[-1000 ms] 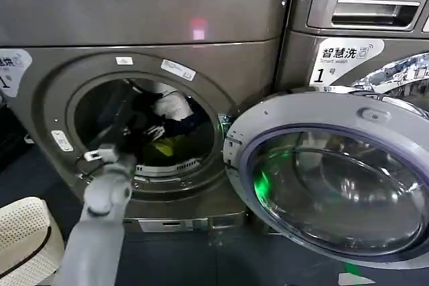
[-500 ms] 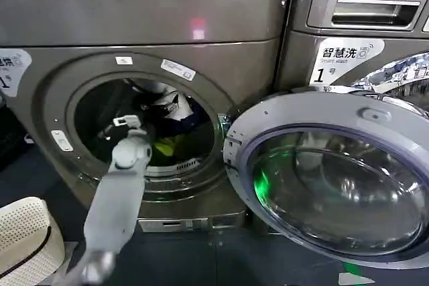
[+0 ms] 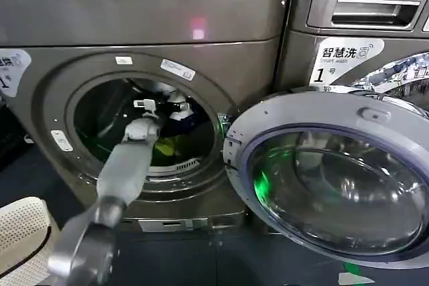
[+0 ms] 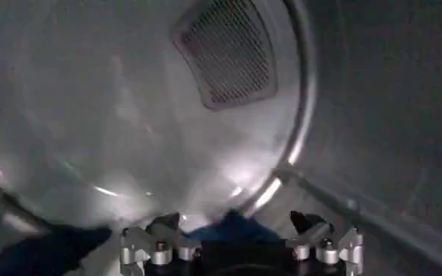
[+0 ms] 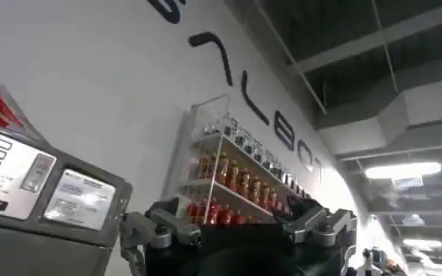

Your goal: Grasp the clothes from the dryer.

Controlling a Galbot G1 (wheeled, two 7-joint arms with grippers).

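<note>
Your head view has the left arm stretched up through the round port of the dryer (image 3: 141,25), its left gripper (image 3: 155,113) deep in the drum beside the clothes (image 3: 175,108), white above, navy and yellow-green below. Your left wrist view adds the drum's inside: the gripper's fingers (image 4: 164,223) spread apart, navy fabric between and beside them. The right gripper (image 5: 239,225) points at a room wall, jaws released.
</note>
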